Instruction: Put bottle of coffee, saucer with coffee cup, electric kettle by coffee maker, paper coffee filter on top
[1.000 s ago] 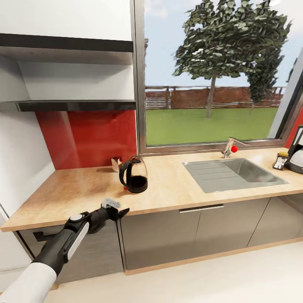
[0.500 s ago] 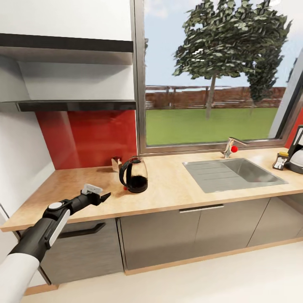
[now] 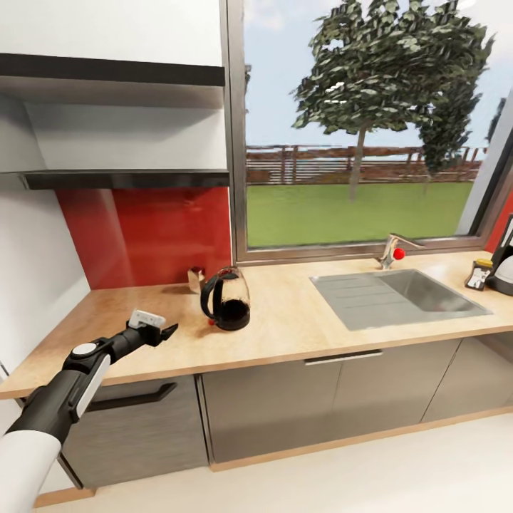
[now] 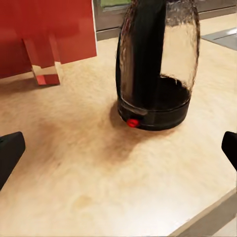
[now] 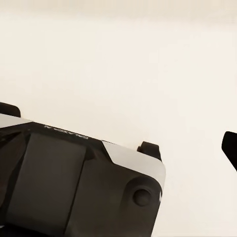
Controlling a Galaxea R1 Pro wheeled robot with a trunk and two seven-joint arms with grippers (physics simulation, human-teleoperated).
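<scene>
The electric kettle (image 3: pixel 226 308) stands upright on the kitchen countertop (image 3: pixel 299 320), left of the sink; its body is clear glass, with a black handle and a red switch at the black base. My left gripper (image 3: pixel 167 332) hovers over the counter's front part, a short way left of the kettle, open and empty. In the left wrist view the electric kettle (image 4: pixel 158 64) stands ahead, between and beyond the two spread fingertips (image 4: pixel 10 152). At the far right the coffee maker (image 3: pixel 503 265) is cut by the frame edge, with the bottle of coffee (image 3: pixel 478 273) beside it. One right fingertip (image 5: pixel 230 147) hangs over pale floor.
A steel sink (image 3: pixel 399 293) with a faucet (image 3: pixel 390 251) is set into the counter under the window. A small pale object (image 3: pixel 195 278) sits behind the kettle against the red backsplash (image 3: pixel 142 235). Shelves (image 3: pixel 121 178) hang above. My own dark base (image 5: pixel 74 187) shows below the right wrist.
My left arm has risen from below the counter's front edge and swung left, so its gripper is now over the countertop beside the kettle. The view has shifted slightly.
</scene>
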